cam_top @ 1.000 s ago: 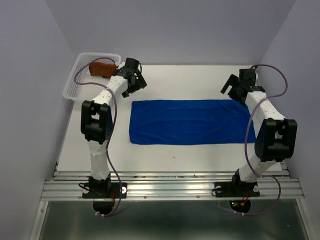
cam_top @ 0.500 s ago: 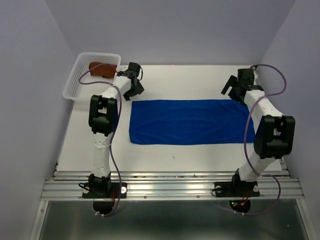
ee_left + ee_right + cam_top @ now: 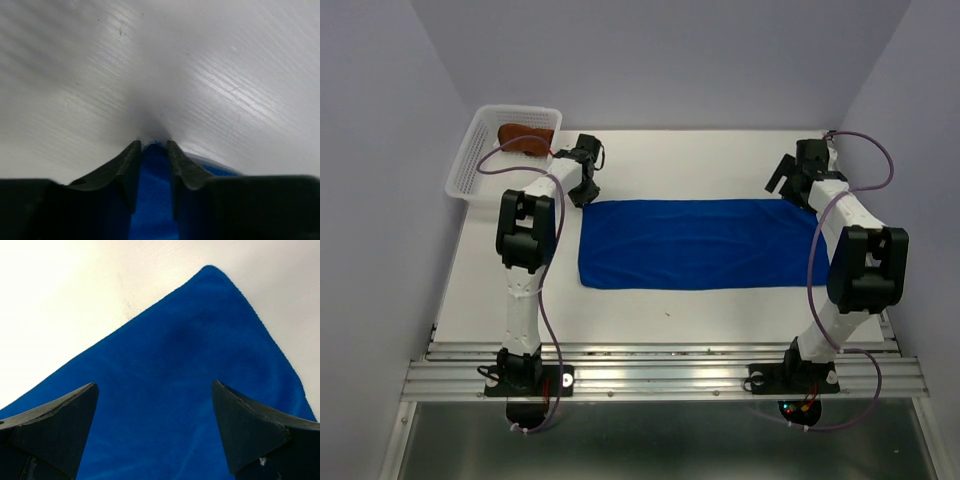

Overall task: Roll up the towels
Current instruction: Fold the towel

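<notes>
Blue towel (image 3: 700,243) lies flat, spread out on white table (image 3: 670,160), between both arms. Left gripper (image 3: 583,192) is low at its far-left corner, jaws narrow, blue cloth in gap; whether cloth is pinched, cannot tell. Right gripper (image 3: 154,384) hangs above far-right corner, jaws wide apart, holds nothing. Rust-brown towel (image 3: 525,137) sits bunched in white mesh basket (image 3: 468,170), far left.

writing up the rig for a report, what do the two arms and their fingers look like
Both match: the left arm and right arm have white tubular links with black joint housings, on black bases fixed to a ribbed metal rail. A thin purple cable loops along each. The left gripper and right gripper are black, with matte dark fingers tapering to points. No markings visible.
</notes>
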`<action>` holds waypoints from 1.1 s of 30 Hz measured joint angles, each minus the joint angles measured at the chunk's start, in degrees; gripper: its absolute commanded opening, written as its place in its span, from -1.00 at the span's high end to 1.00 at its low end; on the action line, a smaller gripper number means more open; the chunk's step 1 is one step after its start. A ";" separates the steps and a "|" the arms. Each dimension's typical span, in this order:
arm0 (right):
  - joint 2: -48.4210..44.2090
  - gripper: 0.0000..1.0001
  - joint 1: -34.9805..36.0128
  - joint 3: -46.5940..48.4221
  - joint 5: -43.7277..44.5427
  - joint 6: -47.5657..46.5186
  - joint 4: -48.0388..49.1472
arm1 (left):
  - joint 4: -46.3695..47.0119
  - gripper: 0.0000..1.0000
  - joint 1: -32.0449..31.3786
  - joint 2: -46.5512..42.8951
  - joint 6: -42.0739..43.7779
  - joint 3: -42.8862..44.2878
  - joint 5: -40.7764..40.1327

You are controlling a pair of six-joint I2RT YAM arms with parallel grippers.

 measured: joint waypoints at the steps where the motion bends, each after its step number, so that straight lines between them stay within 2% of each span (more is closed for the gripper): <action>1: 0.13 -1.00 -0.13 0.00 0.20 -0.09 0.00 | 0.02 0.58 0.00 0.00 0.09 0.00 0.11; 3: 0.26 -1.00 -0.50 0.00 0.68 -0.20 0.00 | 0.46 1.00 0.04 -0.02 -0.09 -0.09 0.76; 13: 3.98 -1.00 -5.05 3.37 2.16 -3.23 -0.22 | 5.46 1.00 -0.37 -2.91 0.68 -5.22 1.05; 19: 11.89 -1.00 -8.07 12.79 2.05 -5.11 -1.09 | 8.41 1.00 -0.48 -5.90 1.62 -9.16 0.37; 25: 18.05 -1.00 -8.22 19.10 2.29 -7.61 -2.16 | 10.51 1.00 -0.48 -7.87 2.67 -9.73 0.28; 28: 20.39 -0.93 -8.13 21.31 2.78 -8.44 -2.64 | 10.56 1.00 -0.48 -7.96 3.10 -9.73 0.26; 30: 21.38 -0.72 -8.11 21.94 3.04 -8.79 -2.97 | 10.56 1.00 -0.48 -8.00 3.32 -9.73 0.24; 33: 23.19 -0.53 -8.11 23.12 3.21 -8.92 -3.43 | 10.71 1.00 -0.48 -8.33 3.54 -10.01 0.26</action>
